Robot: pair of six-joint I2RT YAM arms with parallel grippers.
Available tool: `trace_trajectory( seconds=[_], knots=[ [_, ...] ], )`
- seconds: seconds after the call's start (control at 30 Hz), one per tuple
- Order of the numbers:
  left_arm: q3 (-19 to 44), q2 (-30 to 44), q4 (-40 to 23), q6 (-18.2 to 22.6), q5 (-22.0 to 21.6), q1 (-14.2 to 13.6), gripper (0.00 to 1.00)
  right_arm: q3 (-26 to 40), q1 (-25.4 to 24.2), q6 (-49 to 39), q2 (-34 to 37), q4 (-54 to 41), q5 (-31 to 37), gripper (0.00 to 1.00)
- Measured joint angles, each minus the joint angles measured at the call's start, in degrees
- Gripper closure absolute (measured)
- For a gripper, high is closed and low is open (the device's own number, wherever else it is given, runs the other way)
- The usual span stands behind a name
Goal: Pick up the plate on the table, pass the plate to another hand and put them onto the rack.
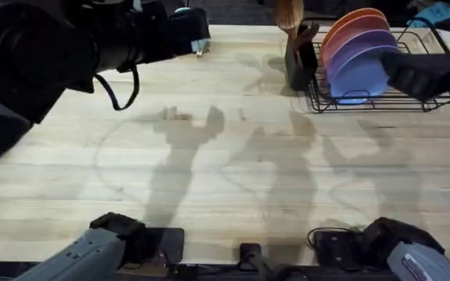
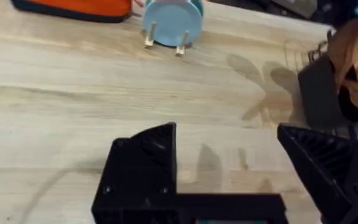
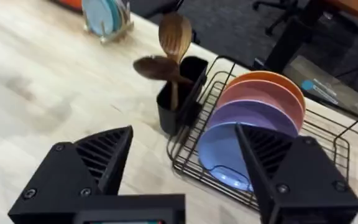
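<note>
Light butcher-block wooden table (image 1: 209,179), plank seams showing; my two bases at its near edge.

Black wire dish rack (image 1: 436,100) at the far right corner. It holds four plates on edge in its slots, from the back: orange (image 3: 272,79), pink (image 3: 260,96), lilac-purple (image 3: 250,117), then the round periwinkle-blue plate (image 3: 219,152) in the front slot. So the task's plate stands in the rack and rests on the wire floor. Judging by that, the placing looks done.

Black utensil cup (image 3: 178,102) hangs just beside the rack's left end, with two wooden spoons (image 3: 174,37) upright in it.

Small wooden stand with teal plates (image 2: 173,22) sits at the far table edge, well apart from the rack.

My right pincer (image 3: 185,168): fingers spread wide, clamped on nothing, hovering near the rack with the blue plate seen between them. My left pincer (image 2: 229,180): also spread apart, empty, over bare table.

Risks from here:
- Right finger is close to the blue plate's rim; a careless swing could knock it out of its slot or tip it against the lilac one.
- A sideways pull-out could catch the rack wire or the spoons and drag the cup.
- Rack looks light; any snag may slide it.
</note>
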Motion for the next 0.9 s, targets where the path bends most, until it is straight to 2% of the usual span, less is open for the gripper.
trace_trajectory(
  seconds=[0.17,0.47,0.5,0.9],
  knots=[
    [0.0,0.0,0.0,3.8,1.7,-3.3,0.006,0.0,0.0,7.2,-2.0,-1.5,0.6,0.004],
    [0.0,0.0,0.0,6.3,2.8,-12.4,0.007,0.0,0.0,13.5,-1.8,-9.2,2.0,0.004],
    [0.0,0.0,0.0,6.6,2.8,-14.3,0.006,0.0,0.0,14.1,-1.8,-11.4,2.3,0.003],
    [0.0,0.0,0.0,6.6,2.8,-14.6,0.006,0.0,0.0,14.8,-1.8,-11.7,2.3,0.003]
  ],
)
